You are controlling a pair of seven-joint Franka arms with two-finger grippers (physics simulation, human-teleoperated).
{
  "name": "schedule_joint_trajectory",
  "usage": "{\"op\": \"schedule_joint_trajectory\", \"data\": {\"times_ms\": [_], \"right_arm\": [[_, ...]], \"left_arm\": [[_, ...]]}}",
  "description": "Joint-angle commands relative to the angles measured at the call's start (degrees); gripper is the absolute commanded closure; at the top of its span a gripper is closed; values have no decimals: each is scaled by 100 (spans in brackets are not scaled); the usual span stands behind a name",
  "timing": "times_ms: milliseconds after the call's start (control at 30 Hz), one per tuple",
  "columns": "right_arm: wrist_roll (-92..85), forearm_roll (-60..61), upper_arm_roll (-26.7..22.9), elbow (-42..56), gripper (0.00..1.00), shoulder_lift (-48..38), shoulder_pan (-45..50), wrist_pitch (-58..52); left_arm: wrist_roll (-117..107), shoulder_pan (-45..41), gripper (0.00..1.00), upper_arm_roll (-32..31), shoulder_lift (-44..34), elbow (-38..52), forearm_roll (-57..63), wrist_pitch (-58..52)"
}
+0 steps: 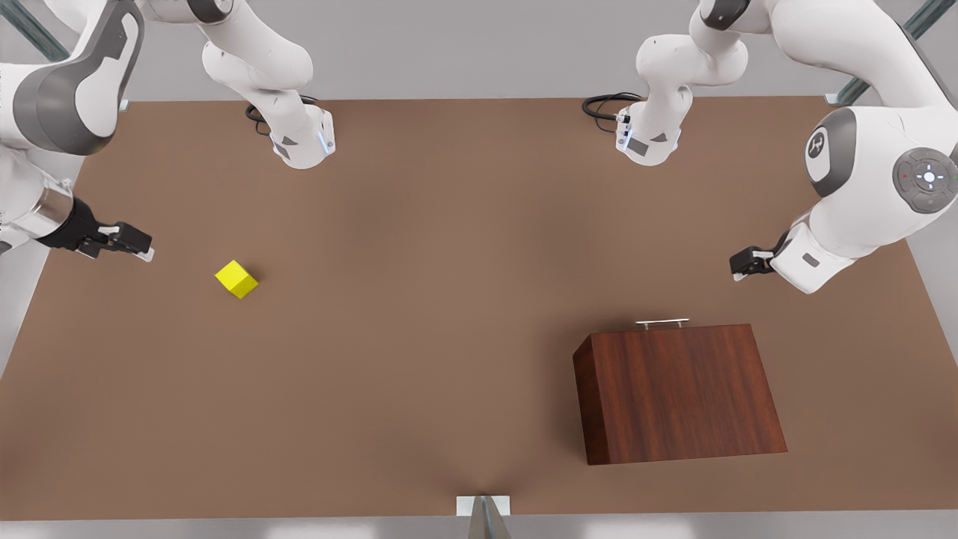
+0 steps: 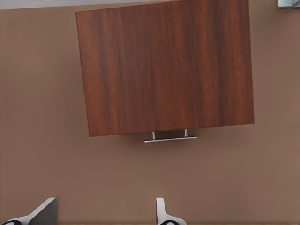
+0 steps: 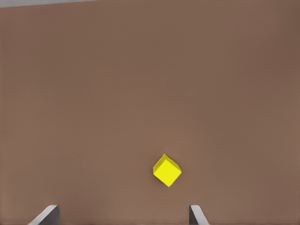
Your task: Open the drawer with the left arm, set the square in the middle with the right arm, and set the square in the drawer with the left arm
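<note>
Steel-tipped and spread wide, both my grippers hold nothing; the first step, opening the drawer, is not begun.

My left gripper (image 1: 741,263) hangs near the silver handle (image 2: 170,138) of the shut drawer (image 1: 662,323), whose wooden cabinet (image 1: 677,389) lies just beyond; next I must drop, straddle that bar and pull. Well apart, my right gripper (image 1: 135,243) waits by the square (image 1: 236,278) on the tabletop (image 1: 419,299).

Drawer (image 1: 677,326) front hidden behind cabinet (image 1: 677,393) top
</note>
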Motion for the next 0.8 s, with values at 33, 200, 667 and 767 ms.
{"op": "schedule_joint_trajectory", "data": {"times_ms": [33,200,667,767], "right_arm": [[-4,1,12,-5,0,0,4,27],[-811,352,21,-1595,0,-500,-84,765],[-5240,291,-137,-5701,0,-1099,-391,3771],[-6446,185,-507,-5710,0,-282,-409,4413]], "left_arm": [[-342,4,0,4,-245,-517,-7,421],[-4446,-22,0,-13,-1573,-3321,-323,2969],[-7295,-66,0,-22,-1687,-5264,-2476,5502],[-7295,-66,0,-22,-1626,-5344,-2529,5642]]}}
